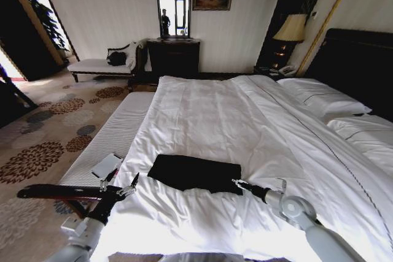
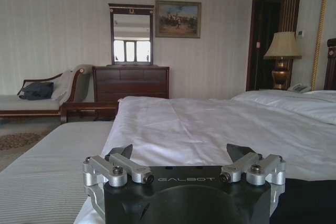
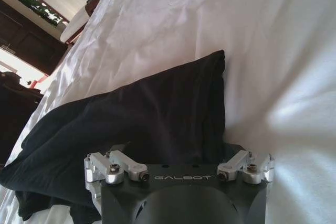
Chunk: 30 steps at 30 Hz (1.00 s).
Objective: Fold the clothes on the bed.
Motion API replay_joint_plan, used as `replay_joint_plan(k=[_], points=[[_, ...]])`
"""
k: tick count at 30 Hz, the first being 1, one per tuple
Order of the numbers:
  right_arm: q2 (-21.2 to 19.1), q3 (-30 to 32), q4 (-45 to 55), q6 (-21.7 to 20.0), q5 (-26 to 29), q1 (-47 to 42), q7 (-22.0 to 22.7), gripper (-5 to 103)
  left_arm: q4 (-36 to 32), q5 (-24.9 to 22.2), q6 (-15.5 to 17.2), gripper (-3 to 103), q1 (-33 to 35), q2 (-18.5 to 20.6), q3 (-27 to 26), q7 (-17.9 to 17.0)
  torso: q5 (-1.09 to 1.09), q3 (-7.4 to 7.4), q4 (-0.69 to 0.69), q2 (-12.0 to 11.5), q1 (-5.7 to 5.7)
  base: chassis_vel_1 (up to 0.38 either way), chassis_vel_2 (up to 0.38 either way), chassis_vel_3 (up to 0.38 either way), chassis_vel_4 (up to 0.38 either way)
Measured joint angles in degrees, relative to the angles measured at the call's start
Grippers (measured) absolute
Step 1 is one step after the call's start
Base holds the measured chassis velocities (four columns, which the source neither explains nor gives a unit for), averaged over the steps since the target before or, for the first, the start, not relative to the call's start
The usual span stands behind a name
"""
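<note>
The black T-shirt [image 1: 194, 173] lies folded on the near part of the bed [image 1: 258, 127]; right gripper [image 1: 236, 182], jaws open and empty, should grip its right edge, left gripper [image 1: 120, 186] waiting open.

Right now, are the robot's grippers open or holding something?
Left gripper: open, holding nothing.
Right gripper: at the black T-shirt's edge; open.
</note>
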Motion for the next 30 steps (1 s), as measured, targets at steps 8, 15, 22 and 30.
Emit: replay_joint_plan(k=[8, 15, 22, 30], points=[[1.33, -0.78, -0.3, 0.02, -1.23, 0.07, -0.58, 65, 0.04, -0.03, 0.05, 100, 0.0, 0.0, 0.01, 0.0, 0.0, 0.0, -0.01, 0.0, 0.0, 0.0, 0.0, 0.0, 0.0], [2.4, -0.95, 0.68, 0.24, -1.66, -0.13, -0.42, 37, 0.05, -0.06, 0.05, 100, -0.01, 0.01, 0.01, 0.0, 0.01, 0.0, 0.01, 0.0, 0.0, 0.0, 0.0, 0.0, 0.0], [2.66, -0.98, 0.69, 0.83, -2.31, -0.28, -0.64, 15, 0.05, -0.06, 0.06, 100, -0.01, 0.0, 0.01, 0.0, 0.01, 0.0, 0.01, 0.0, 0.0, 0.0, 0.0, 0.0, 0.0], [2.73, -0.9, 1.31, 1.79, -2.48, -0.48, -0.35, 4, 0.05, -0.06, 0.06, 100, -0.01, 0.01, 0.01, 0.0, 0.0, 0.0, 0.0, 0.0, 0.0, 0.0, 0.0, 0.0, 0.0]])
